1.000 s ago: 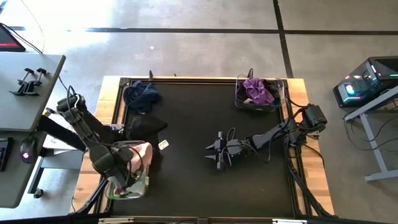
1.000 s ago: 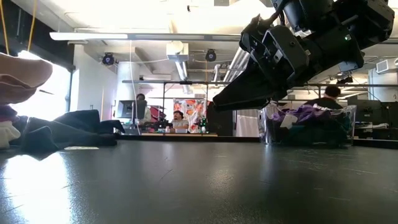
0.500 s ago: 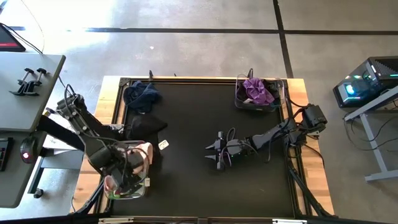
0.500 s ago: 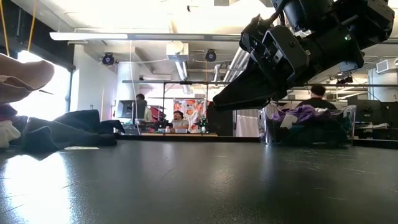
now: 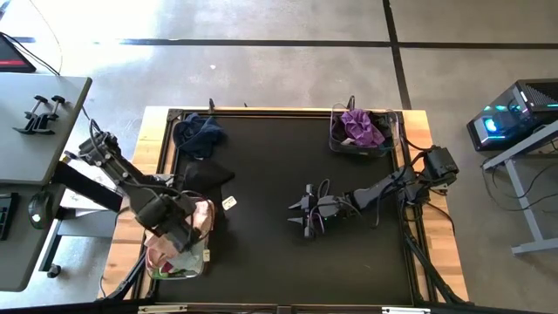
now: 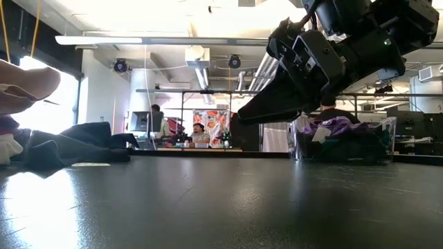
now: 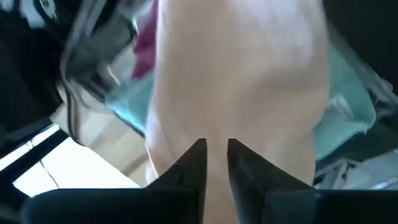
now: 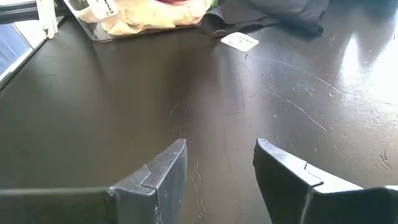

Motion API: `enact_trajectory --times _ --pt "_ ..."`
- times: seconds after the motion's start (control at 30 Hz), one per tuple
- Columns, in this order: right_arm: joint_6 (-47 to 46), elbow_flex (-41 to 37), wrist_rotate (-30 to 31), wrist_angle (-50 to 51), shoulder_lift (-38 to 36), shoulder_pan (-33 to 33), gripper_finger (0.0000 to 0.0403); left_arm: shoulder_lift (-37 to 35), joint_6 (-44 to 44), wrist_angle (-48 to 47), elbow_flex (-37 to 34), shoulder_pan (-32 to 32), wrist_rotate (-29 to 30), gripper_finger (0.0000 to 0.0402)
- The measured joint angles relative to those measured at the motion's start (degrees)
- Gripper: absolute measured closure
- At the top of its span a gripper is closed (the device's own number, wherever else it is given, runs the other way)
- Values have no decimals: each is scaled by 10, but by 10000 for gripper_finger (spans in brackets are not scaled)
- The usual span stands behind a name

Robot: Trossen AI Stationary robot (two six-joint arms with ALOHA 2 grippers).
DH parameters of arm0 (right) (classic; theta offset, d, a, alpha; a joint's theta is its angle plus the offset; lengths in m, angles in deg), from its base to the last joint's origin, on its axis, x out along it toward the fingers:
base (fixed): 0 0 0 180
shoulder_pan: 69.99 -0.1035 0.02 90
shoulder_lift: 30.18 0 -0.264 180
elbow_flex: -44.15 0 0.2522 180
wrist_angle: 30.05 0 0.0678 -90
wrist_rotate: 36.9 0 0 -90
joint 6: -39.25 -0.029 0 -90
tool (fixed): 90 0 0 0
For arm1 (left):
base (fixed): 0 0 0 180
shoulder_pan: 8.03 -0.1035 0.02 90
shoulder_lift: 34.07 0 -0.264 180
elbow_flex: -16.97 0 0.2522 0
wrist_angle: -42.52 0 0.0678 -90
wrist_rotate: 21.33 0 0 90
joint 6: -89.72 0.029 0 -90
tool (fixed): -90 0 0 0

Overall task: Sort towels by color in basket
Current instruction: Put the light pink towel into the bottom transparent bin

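Note:
My left gripper [image 5: 180, 237] is over the clear basket [image 5: 202, 262] at the table's near left corner, shut on a pink towel [image 5: 203, 218] that fills the left wrist view [image 7: 242, 74]. Teal [image 7: 348, 106] and magenta [image 7: 144, 46] towels lie in that basket beneath it. A navy towel [image 5: 199, 133] and a black towel [image 5: 206, 177] lie on the mat by the left edge. Purple towels [image 5: 359, 127] sit in a second clear basket [image 5: 394, 133] at the far right. My right gripper [image 5: 305, 215] hangs open above the middle of the mat [image 8: 217, 155]. My left gripper pinches the pink towel [image 7: 214, 134] between its nearly closed fingers [image 7: 196, 163], coming from above and pointing down into the basket. Which part of the towel it has, and whether one layer or several, cannot be told. The cloth bunches over the basket's far end.
A small white tag [image 5: 229, 202] lies on the black mat beside the black towel, also in the right wrist view [image 8: 239, 41]. The mat's middle and near right are bare [image 5: 349, 262]. Wooden table edges [image 5: 436, 253] frame it. People sit in the room beyond [image 6: 199, 133].
My left arm has swung over the basket away from the table's near edge and a little to the right, uncovering more of the pink towel. My right arm has kept still.

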Motion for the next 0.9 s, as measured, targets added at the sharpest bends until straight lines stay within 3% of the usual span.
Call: enact_trajectory --times 0.2,0.43,0.6,0.77,0.9 --pt "0 0 0 3 0 0 225 0 50 92 -44 -34 5 398" --pt "0 0 0 14 0 0 225 0 76 270 -212 -50 -114 401" --pt "0 0 0 15 0 0 225 0 109 365 -289 -51 -141 401" --pt "-2 0 0 15 0 0 225 -9 124 352 -276 -67 -158 401" --pt "-2 0 0 11 0 0 225 -41 131 321 -216 -76 -121 401"
